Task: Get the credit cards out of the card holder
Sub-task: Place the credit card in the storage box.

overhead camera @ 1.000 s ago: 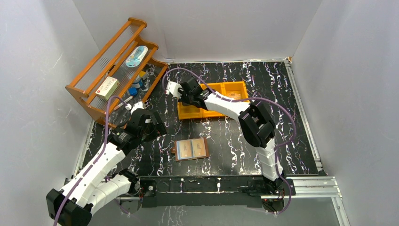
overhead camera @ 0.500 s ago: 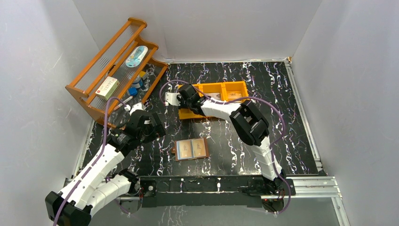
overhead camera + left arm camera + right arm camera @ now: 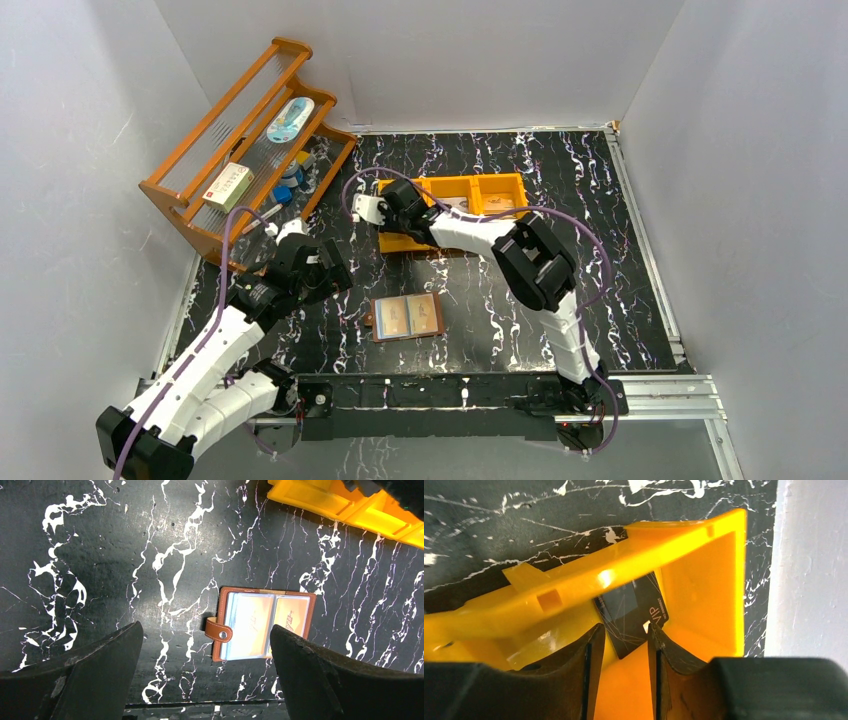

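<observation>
— Where was the small brown leather card holder (image 3: 407,317)?

— In the lower middle of the overhead view. It lay open and flat on the black, white-veined worktop (image 3: 480,300), with its snap tab pointing left. The left wrist view showed two tan credit cards (image 3: 252,625) behind its shiny pale-blue clear pockets.

— And the left gripper (image 3: 205,630)?

— It hung above the holder. Its jaws were released and spread wide, with nothing between them, clear of the leather.

— What about the right gripper (image 3: 624,630)?

— That was in the upper middle of the overhead view, down in the left-end compartment of the orange three-compartment plastic bin (image 3: 704,580). Its jaws stood part-way apart. A thin black card (image 3: 634,607) marked "VIP" lay tilted in that compartment. Its face showed in the gap between the jaws, and the bin's wall hid its top edge. The jaws were not pinching it flat. I couldn't tell whether a finger brushed its edge.

— Was there anything else?

— A slatted orange-brown wooden rack (image 3: 240,150) stood in the upper left of the overhead view, against the wall. It held a white-and-red box (image 3: 228,186) and a few small items.
</observation>
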`<state>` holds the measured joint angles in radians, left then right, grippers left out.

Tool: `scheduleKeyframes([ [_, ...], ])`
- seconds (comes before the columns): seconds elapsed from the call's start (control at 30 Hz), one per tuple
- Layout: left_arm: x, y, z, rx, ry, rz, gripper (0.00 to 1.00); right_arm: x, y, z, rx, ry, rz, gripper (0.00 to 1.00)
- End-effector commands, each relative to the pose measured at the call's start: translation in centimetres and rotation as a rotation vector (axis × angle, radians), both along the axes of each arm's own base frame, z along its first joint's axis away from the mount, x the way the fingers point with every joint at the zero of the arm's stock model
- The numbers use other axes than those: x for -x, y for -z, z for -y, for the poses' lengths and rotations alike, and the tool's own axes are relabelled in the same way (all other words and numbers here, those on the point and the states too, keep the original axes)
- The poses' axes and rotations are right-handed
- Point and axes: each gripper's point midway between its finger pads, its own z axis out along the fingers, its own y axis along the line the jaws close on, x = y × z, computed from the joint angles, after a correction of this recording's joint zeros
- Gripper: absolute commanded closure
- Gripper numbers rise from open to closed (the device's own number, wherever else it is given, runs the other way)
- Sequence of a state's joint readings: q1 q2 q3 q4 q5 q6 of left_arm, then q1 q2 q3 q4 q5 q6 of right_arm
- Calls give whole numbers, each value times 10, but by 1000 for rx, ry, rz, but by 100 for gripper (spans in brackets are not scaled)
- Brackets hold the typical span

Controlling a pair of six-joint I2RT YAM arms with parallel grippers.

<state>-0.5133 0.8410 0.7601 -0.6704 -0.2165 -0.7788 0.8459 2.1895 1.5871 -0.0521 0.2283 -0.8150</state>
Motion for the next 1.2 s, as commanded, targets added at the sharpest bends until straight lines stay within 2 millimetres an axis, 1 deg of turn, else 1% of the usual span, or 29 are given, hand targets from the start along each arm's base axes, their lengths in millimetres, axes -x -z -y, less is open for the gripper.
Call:
scheduleKeyframes([
  [0.0, 4, 4, 4, 23, 13, -17, 2, 2, -103, -14, -301, 69, 57, 53],
  [0.07, 3, 3, 11, 48, 39, -18, 2, 11, -126, -12, -411, 120, 22, 51],
  [0.1, 3, 3, 16, 68, 58, -20, 2, 18, -144, -8, -515, 184, -12, 50],
  [0.13, 3, 4, 21, 84, 76, -28, 2, 24, -154, -2, -601, 252, -47, 49],
  [0.17, 0, 3, 26, 100, 87, -23, 2, 33, -158, 3, -674, 308, -103, 48],
  [0.23, 1, 6, 40, 148, 136, -45, 4, 60, -158, 16, -812, 430, -246, 48],
  [0.27, 0, 6, 46, 170, 155, -49, 5, 75, -154, 23, -881, 507, -339, 46],
  [0.3, 0, 6, 53, 196, 178, -55, 6, 92, -144, 29, -918, 578, -446, 46],
  [0.33, 0, 8, 59, 218, 199, -63, 7, 109, -134, 32, -942, 622, -547, 47],
  [0.37, 0, 8, 65, 239, 222, -70, 8, 128, -119, 37, -938, 654, -641, 48],
  [0.4, 0, 9, 72, 260, 248, -77, 11, 143, -110, 40, -934, 680, -718, 48],
  [0.47, 0, 9, 83, 300, 295, -91, 14, 167, -93, 48, -927, 769, -842, 50],
  [0.53, 0, 11, 92, 330, 327, -104, 18, 188, -81, 51, -917, 781, -940, 51],
  [0.57, 0, 13, 95, 340, 337, -117, 19, 195, -75, 52, -913, 794, -973, 52],
  [0.63, 1, 17, 100, 356, 348, -141, 22, 205, -64, 55, -906, 833, -1035, 56],
  [0.73, 4, 21, 109, 394, 378, -176, 30, 222, -53, 47, -882, 819, -1149, 60],
  [0.83, 7, 25, 120, 439, 419, -220, 34, 227, -34, 53, -844, 895, -1175, 61],
  [0.9, 10, 30, 126, 458, 437, -256, 38, 229, -27, 55, -838, 915, -1181, 64],
  [1.03, 14, 40, 133, 469, 459, -306, 39, 236, -11, 57, -807, 975, -1226, 70],
  [1.17, 18, 46, 139, 474, 473, -332, 39, 242, 5, 66, -746, 1031, -1225, 71],
])
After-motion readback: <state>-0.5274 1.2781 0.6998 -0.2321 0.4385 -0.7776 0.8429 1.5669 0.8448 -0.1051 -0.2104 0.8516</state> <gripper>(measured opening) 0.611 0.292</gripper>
